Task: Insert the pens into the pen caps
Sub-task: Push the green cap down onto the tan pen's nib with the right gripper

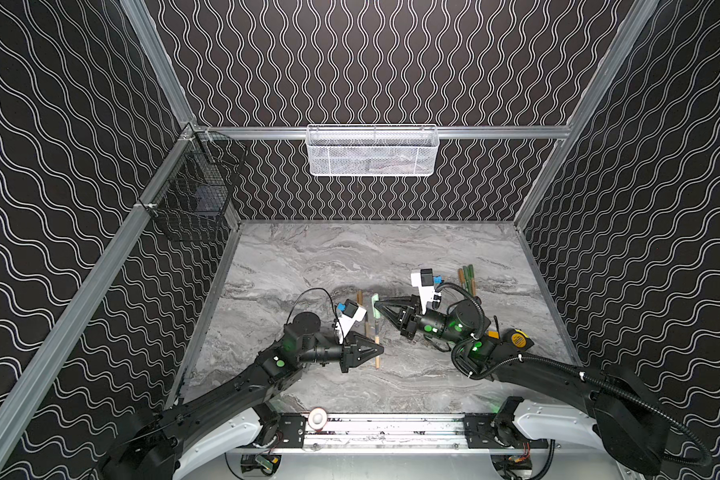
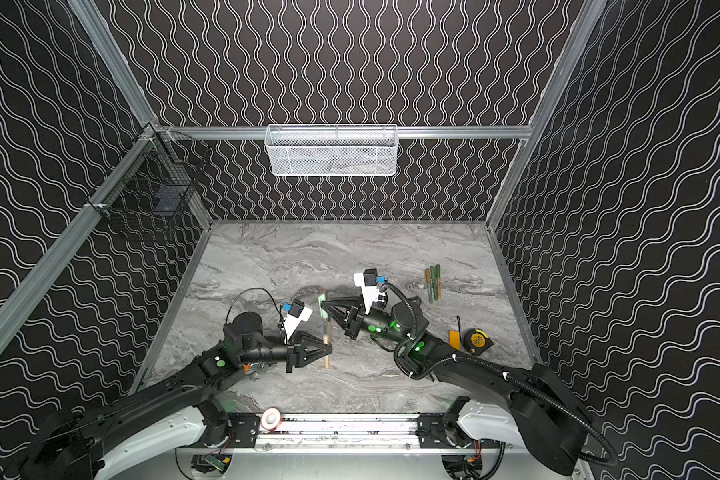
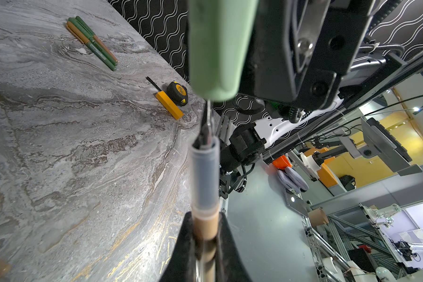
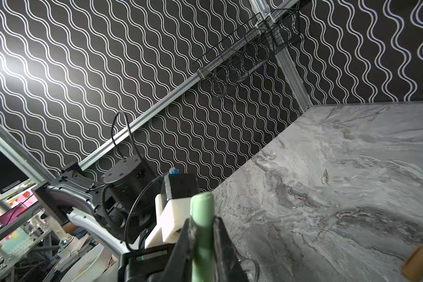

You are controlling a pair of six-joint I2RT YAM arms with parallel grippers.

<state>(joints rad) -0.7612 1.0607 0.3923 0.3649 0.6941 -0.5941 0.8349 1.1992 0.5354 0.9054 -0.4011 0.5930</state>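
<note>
1. left gripper (image 1: 381, 350): fingers pinched on a slim tan pen (image 3: 206, 227), its dark tapered tip at the cap's mouth.
2. right gripper (image 1: 377, 306): fingers clamped on a matte green cylindrical pen cap (image 3: 217, 48), above the marbled bench (image 1: 308, 257).
3. capped pens (image 1: 466, 280) lie bundled at right.

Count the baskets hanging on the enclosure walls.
2. A white mesh basket hangs at the back, near the middle. A black wire basket hangs on the left side, near the back corner. No other basket shows in any view.
</note>
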